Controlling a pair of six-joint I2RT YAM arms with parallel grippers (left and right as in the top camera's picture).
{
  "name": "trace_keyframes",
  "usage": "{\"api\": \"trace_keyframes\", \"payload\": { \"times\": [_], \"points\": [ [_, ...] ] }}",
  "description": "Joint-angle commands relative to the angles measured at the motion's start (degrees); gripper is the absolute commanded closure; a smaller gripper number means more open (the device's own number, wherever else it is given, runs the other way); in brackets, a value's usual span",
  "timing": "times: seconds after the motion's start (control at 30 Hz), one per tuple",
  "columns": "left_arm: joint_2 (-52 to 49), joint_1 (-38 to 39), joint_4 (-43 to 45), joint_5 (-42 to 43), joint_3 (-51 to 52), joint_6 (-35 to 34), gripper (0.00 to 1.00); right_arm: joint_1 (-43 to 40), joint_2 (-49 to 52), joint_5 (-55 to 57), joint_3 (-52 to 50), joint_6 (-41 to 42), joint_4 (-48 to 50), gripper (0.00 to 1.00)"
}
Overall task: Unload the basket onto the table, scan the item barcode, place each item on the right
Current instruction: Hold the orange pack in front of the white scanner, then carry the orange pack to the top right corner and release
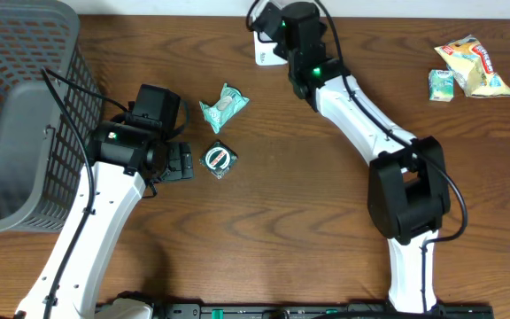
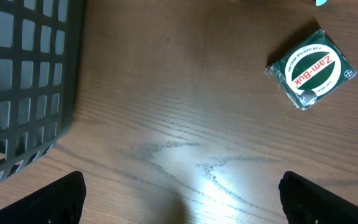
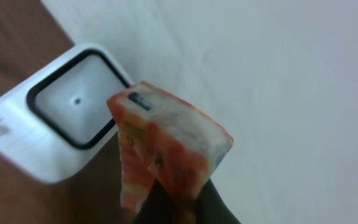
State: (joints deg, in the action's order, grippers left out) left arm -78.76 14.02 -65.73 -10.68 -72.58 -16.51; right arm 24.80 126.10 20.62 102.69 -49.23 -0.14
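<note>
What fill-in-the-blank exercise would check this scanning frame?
1. The right gripper holds an ___ packet before the scanner.
2. The left gripper is ___, holding nothing.
3. The green pack reads Zam-___.
4. The basket stands on the robot's ___ side.
Missing words: orange; open; Buk; left.

Your overhead view is sharp and evenly lit, with only soft shadows lying on the table (image 1: 282,221). On the left wrist cam you've got a white glare patch on the wood, low in the middle, and the basket (image 2: 23,74) looks a bit soft. Right wrist is the mushy one: the orange packet (image 3: 166,149) sits too close and blurs, and the white scanner (image 3: 48,124) is soft too
</note>
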Motion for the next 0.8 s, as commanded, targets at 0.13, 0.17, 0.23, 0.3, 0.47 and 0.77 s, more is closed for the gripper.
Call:
{"api": "trace_keyframes", "payload": {
  "times": [0.13, 0.17, 0.23, 0.3, 0.47, 0.77],
  "points": [
    [-0.22, -0.2, -0.2, -0.52, 0.04, -0.09, 0.02, 0.11, 7.39, -1.7, 1.42, -8.31, 9.35, 0.99],
    [-0.22, -0.2, -0.2, -0.52, 0.04, -0.11, 0.02, 0.04, 8.57, -1.68, 2.62, -8.55, 10.14, 0.99],
    [-0.22, -0.2, -0.2, -0.52, 0.04, -0.09, 0.02, -0.02, 10.34, -1.73, 4.83, -9.03, 10.71, 0.99],
    [-0.22, -0.2, -0.2, -0.52, 0.04, -0.09, 0.02, 0.0, 12.24, -2.95, 7.17, -10.32, 11.63, 0.99],
    [-0.22, -0.2, -0.2, -0.52, 0.04, -0.09, 0.02, 0.57, 14.64, -5.11, 9.53, -17.4, 14.21, 0.99],
    [-0.22, -0.2, -0.2, -0.52, 0.04, -0.09, 0.02, 0.81, 14.82, -1.6, 9.55, -19.65, 14.29, 0.99]
  ]
}}
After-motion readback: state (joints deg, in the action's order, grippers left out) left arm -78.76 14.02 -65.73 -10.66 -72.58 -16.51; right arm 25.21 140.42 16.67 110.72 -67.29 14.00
